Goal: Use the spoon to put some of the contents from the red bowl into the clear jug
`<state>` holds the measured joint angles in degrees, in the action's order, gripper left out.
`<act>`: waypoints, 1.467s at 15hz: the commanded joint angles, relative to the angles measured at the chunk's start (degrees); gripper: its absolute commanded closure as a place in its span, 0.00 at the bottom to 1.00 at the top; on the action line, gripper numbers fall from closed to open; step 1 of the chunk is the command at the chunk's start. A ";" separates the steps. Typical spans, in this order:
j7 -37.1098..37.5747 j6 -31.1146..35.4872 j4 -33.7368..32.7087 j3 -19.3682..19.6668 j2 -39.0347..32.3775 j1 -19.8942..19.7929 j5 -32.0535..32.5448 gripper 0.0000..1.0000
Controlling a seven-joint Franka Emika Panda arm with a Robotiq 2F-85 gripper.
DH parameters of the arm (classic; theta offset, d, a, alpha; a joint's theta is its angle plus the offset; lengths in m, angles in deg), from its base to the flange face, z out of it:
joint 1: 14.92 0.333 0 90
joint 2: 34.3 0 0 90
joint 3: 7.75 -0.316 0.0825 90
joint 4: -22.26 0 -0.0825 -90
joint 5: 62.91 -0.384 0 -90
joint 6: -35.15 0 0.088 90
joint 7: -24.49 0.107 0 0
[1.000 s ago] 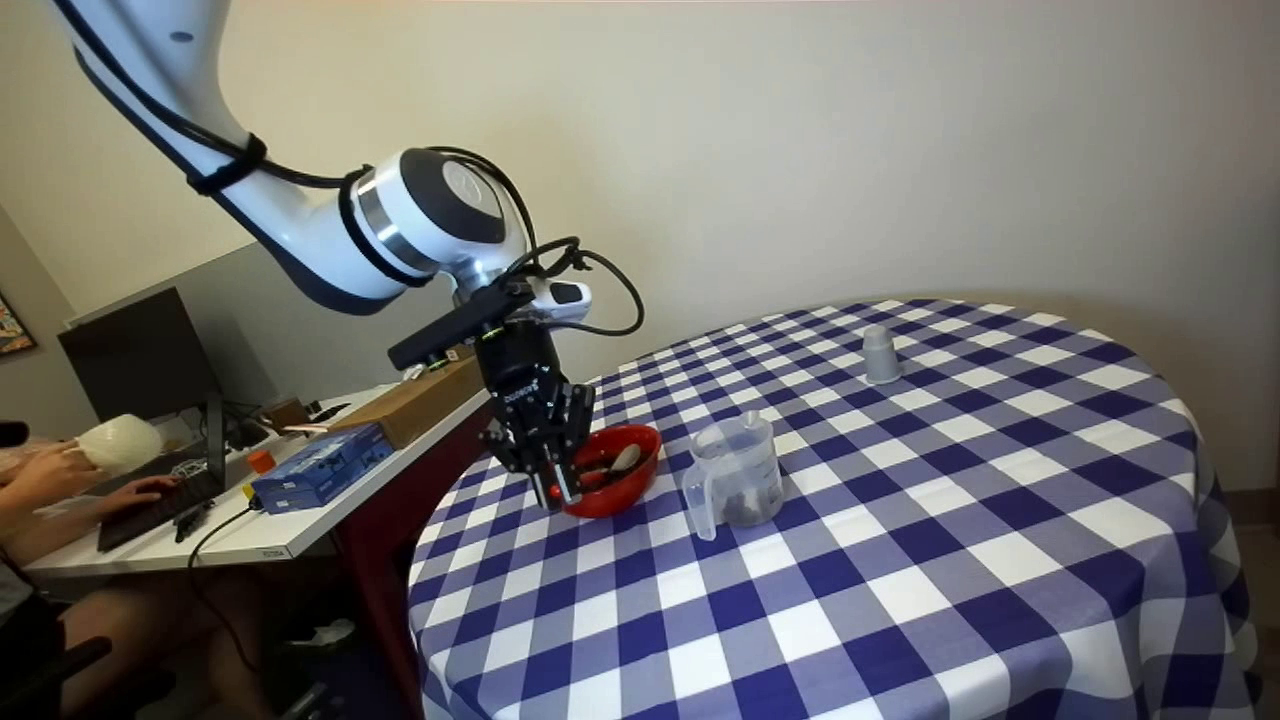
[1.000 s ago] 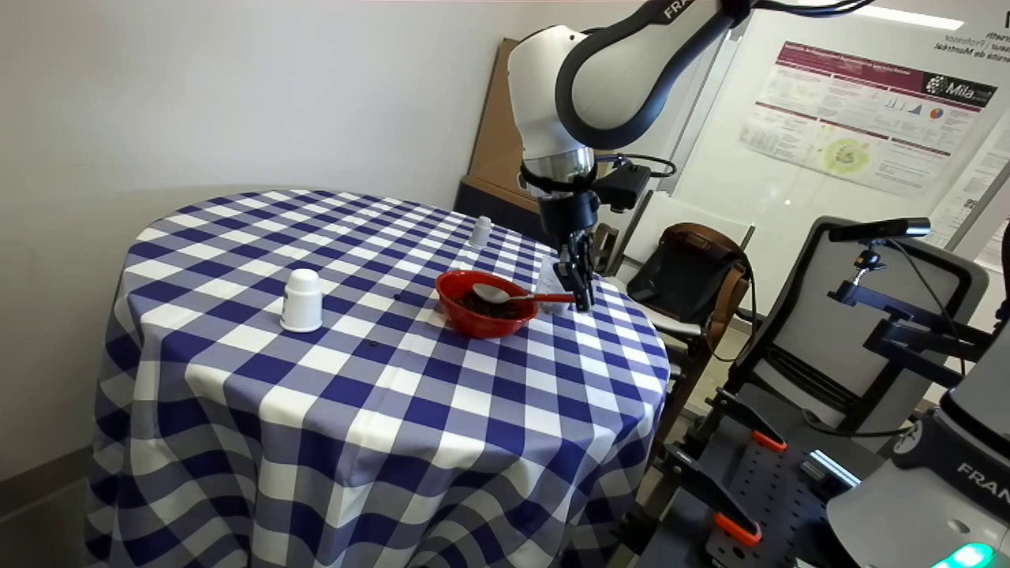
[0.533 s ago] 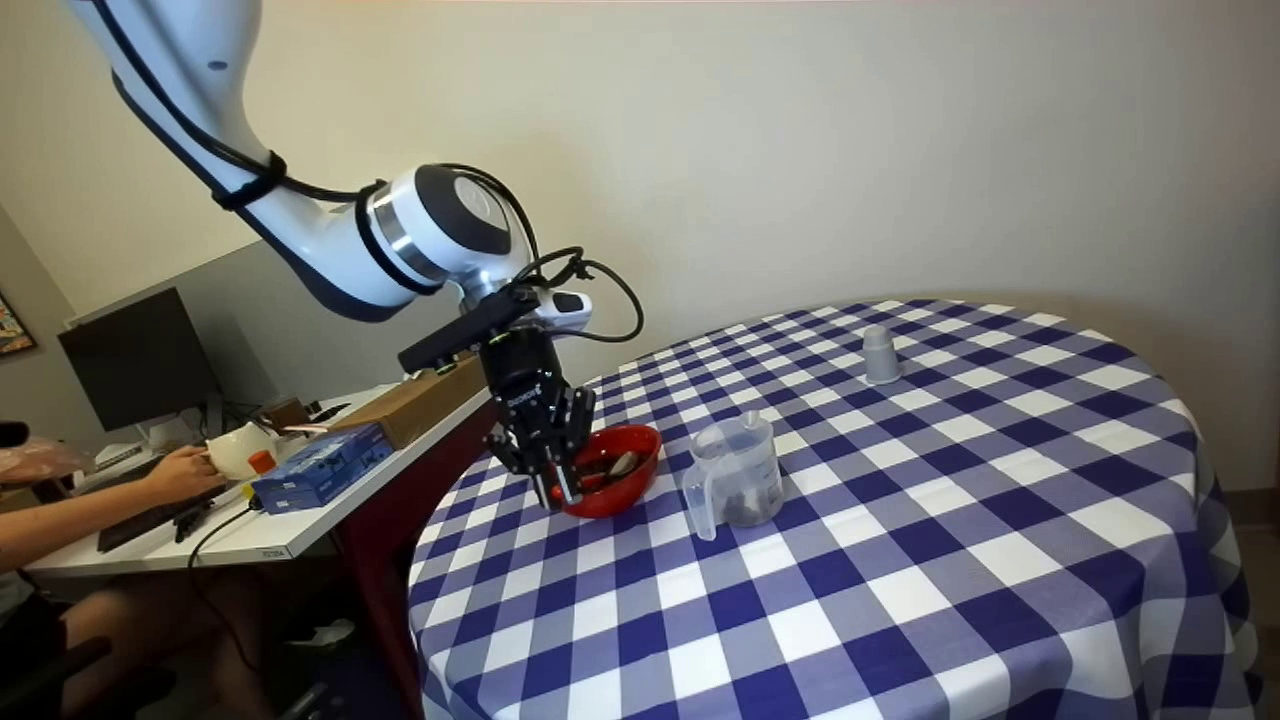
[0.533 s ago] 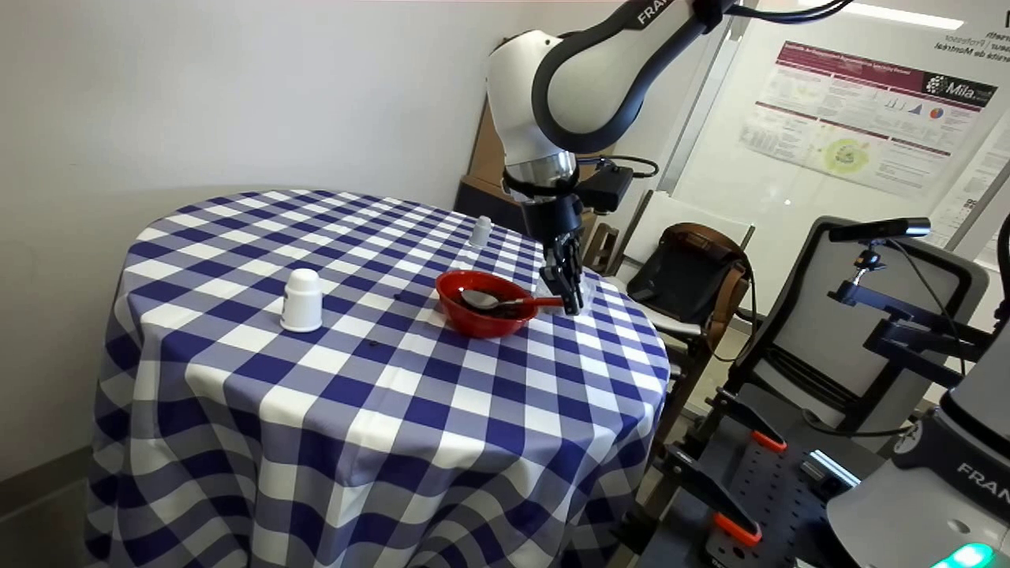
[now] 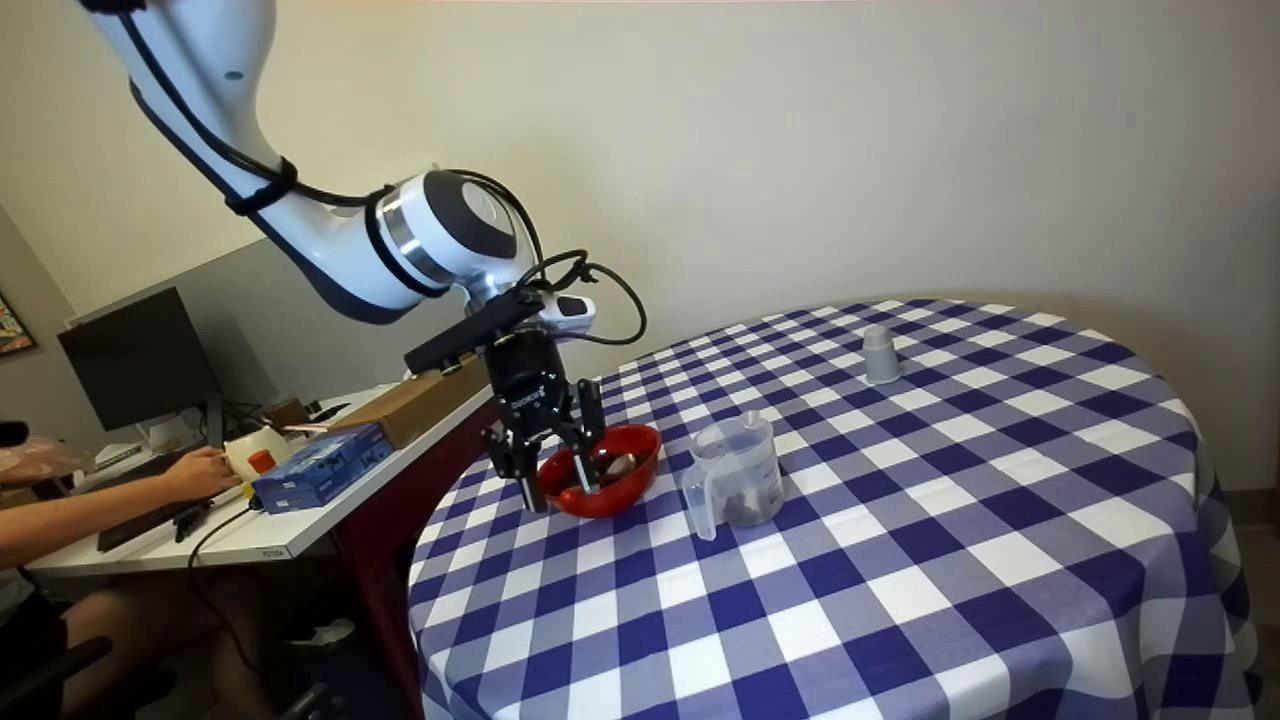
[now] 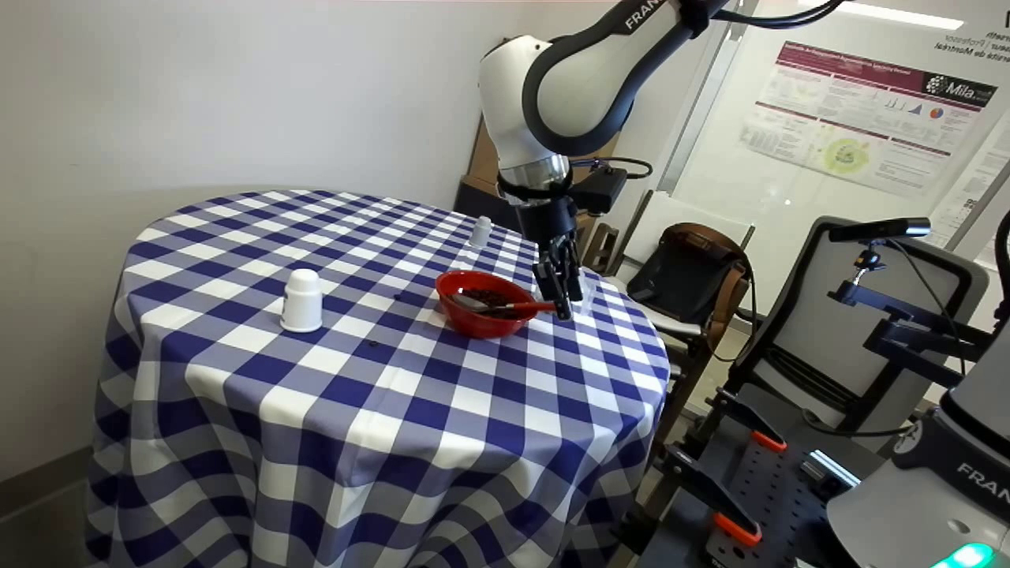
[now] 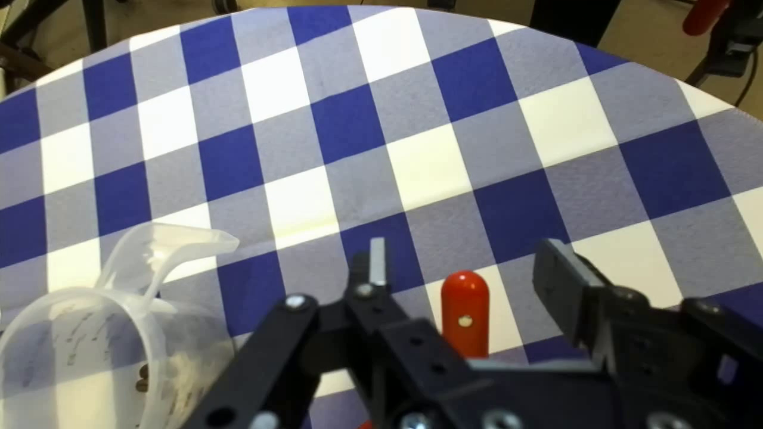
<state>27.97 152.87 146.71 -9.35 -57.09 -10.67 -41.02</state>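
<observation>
A spoon with a red handle (image 6: 527, 306) and a metal head (image 6: 471, 301) lies in the red bowl (image 6: 483, 325), among dark brown bits; the handle leans over the rim. My gripper (image 7: 467, 263) is open, one finger on each side of the red handle end (image 7: 465, 298), with a gap on both sides. In an exterior view the gripper (image 5: 562, 487) stands at the bowl's rim, fingers spread. The clear jug (image 5: 735, 465) stands upright beside the bowl, handle towards the front. A few brown pieces (image 7: 142, 378) show inside the jug in the wrist view.
White small containers (image 6: 302, 301) stand on the checked tablecloth, one (image 5: 880, 355) further along the table. Beside the table is a desk with a blue box (image 5: 322, 467) and a person's arm (image 5: 120, 505). The table's rounded edge (image 7: 524, 27) shows in the wrist view.
My gripper has moved towards the bowl and lowered slightly, then opened and let go of the spoon's handle. The spoon's head has sunk and tipped into the bowl.
</observation>
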 commanded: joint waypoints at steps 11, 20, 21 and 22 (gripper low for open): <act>3.45 5.99 1.86 2.66 14.34 -3.03 -5.51 0.00; 1.87 13.63 7.47 3.76 27.14 -6.13 -14.14 0.00; 1.93 12.63 7.56 3.85 28.45 -6.29 -15.08 0.00; 1.70 12.51 7.77 3.98 29.32 -6.47 -15.92 0.00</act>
<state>30.42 164.92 151.66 -5.78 -32.50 -16.68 -53.61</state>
